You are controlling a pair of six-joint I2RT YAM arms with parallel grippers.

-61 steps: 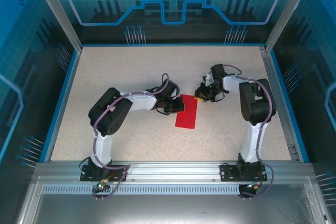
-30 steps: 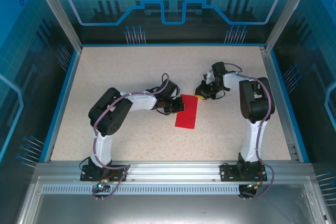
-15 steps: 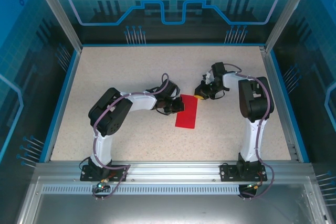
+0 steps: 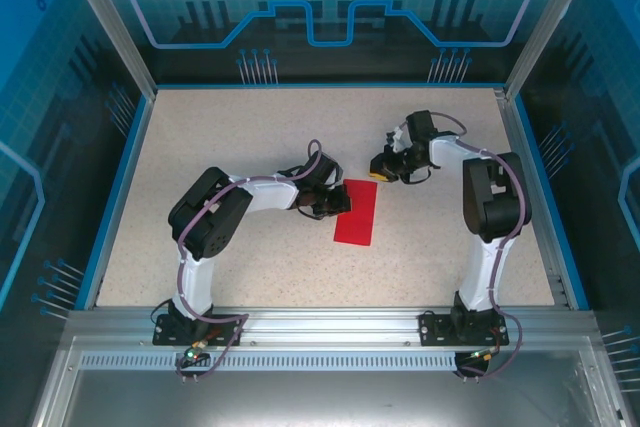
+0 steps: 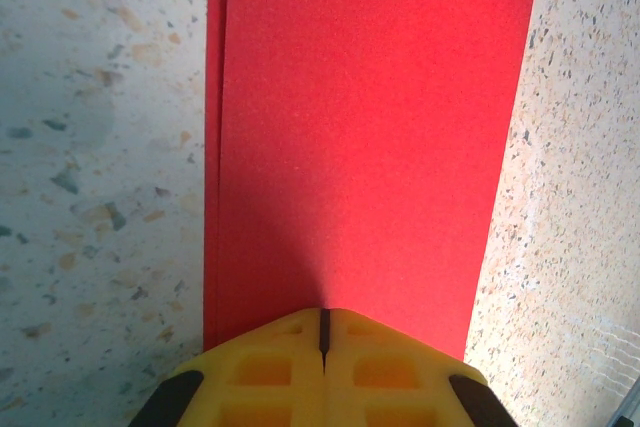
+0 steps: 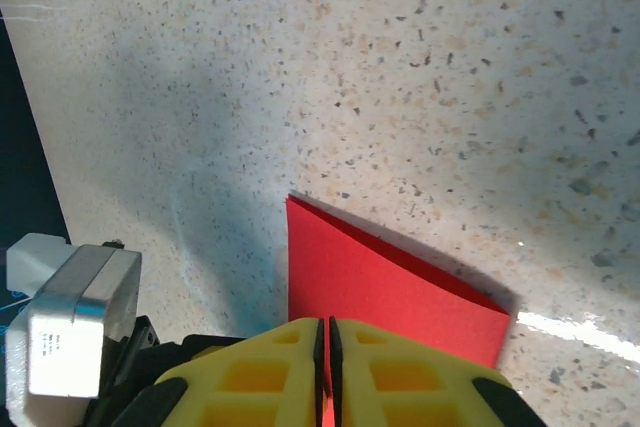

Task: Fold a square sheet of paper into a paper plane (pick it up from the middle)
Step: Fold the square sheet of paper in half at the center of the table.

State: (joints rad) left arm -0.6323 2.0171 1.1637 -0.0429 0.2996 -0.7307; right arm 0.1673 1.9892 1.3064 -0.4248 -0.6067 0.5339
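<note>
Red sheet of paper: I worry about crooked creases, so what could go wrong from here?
1. The square sheet of paper lies folded with its two layers offset along one long edge; later creases may come out skewed.
2. The right gripper looks shut near one end of the sheet while the shut left gripper is over the middle of its width; a pull could tear or drag it.
</note>
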